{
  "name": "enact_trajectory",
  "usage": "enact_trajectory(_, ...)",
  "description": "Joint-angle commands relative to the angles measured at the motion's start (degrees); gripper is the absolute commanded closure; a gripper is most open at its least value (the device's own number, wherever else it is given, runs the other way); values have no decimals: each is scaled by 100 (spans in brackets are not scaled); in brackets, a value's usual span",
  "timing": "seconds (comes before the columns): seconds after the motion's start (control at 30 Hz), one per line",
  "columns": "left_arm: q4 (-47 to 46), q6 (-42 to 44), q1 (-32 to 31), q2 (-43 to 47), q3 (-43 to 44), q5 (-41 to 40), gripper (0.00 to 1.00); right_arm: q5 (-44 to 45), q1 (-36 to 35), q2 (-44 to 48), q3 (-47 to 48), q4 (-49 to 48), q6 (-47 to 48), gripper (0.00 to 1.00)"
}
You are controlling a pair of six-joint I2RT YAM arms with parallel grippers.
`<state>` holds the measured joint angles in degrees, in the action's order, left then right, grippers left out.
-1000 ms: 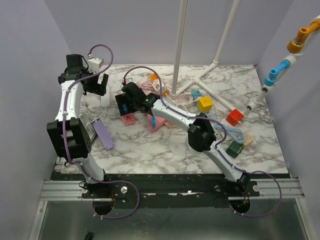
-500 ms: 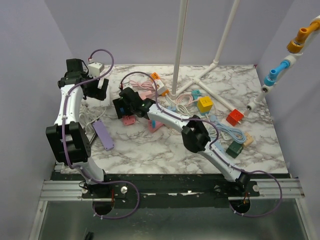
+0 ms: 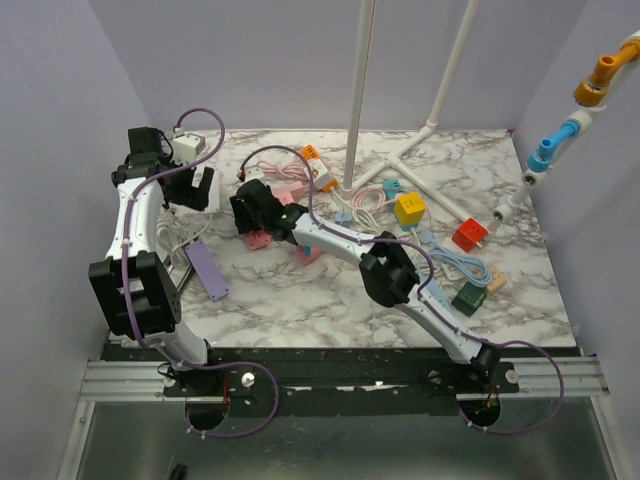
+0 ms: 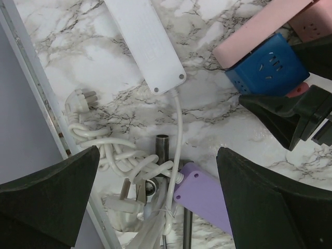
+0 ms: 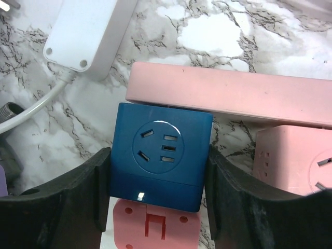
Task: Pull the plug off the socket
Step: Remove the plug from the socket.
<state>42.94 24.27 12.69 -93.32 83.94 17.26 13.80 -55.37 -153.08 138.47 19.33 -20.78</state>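
Note:
A blue socket cube (image 5: 161,155) sits between the fingers of my right gripper (image 5: 158,192), which is shut on its two sides. A pink plug piece (image 5: 155,225) sticks out from under the cube, toward the wrist. A long pink power strip (image 5: 233,96) lies right behind the cube. In the top view my right gripper (image 3: 252,212) is at the table's back left. My left gripper (image 4: 158,207) is open and empty above a white cable bundle (image 4: 119,155), left of the cube (image 4: 264,70); in the top view it (image 3: 200,188) hangs near the left edge.
A white power strip (image 4: 148,41), a white plug (image 4: 83,96) and a purple power strip (image 4: 207,194) lie under the left gripper. A pink cube (image 5: 301,155) is right of the blue one. Yellow (image 3: 409,208), red (image 3: 469,235) and green (image 3: 467,298) cubes, cables and a white stand (image 3: 352,120) are farther right.
My right gripper has come down a little and closed on the blue cube. My left gripper has moved slightly nearer and lower along the left edge.

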Motion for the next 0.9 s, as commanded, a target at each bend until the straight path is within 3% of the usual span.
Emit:
enact_trajectory(0.0,-36,120,52,252,-169,-99,2,155,-241,302,-487,-389,152,47)
enact_trajectory(0.17,93,233,51,304,-273,-44,2,305,-461,1148,-1867,-620,181,61)
enact_trajectory(0.37,399,410,6,390,-445,270,1,232,-792,2523,-4274,-1275,103,63)
enact_trajectory(0.57,597,648,-321,529,-854,469,1,-80,-1039,3557,-5902,-1800,-240,63)
enact_trajectory(0.7,706,611,-847,657,-1342,657,1,-275,-1080,3784,-6438,-2193,-322,62)
enact_trajectory(0.87,677,168,-1251,554,-1638,872,2,-343,-1072,3651,-6385,-2529,-151,62)
